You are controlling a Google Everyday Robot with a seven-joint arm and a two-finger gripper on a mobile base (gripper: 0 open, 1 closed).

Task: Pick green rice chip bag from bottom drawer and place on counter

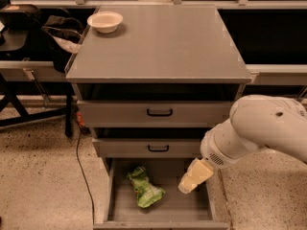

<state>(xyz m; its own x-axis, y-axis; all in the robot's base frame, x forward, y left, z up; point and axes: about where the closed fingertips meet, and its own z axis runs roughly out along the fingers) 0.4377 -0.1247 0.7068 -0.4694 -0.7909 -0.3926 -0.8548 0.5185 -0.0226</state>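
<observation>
The counter (pixel 163 47) is the widest thing before me, one flat grey top overhanging the drawer fronts below. It is bare across its middle, right side and front edge, with one white bowl (pixel 105 20) sitting close to its back left corner. My arm (pixel 259 128) comes in from the right, a single thick white limb bending down past the cabinet's right front corner. Under the counter I count three drawers. The top drawer (pixel 158 111) and the middle drawer (pixel 148 147) each carry one black handle, two handles in all, and each shows a dark gap above its front. The bottom drawer (pixel 168 210) is pulled out towards me, its low side walls and front lip framing a flat grey floor. My hand (pixel 185 188) hangs tilted over the right part of that drawer, pointing down and to the left, just below the middle drawer's front and close to the right wall. I cannot tell whether it is parted or closed, and it holds nothing that I can see. The one green rice chip bag (pixel 145 188) lies crumpled on the drawer floor left of centre, near my hand but apart from it, with bare floor between us and more along the front lip. One dark cable (pixel 81 162) trails over the speckled floor to the left of the cabinet.
</observation>
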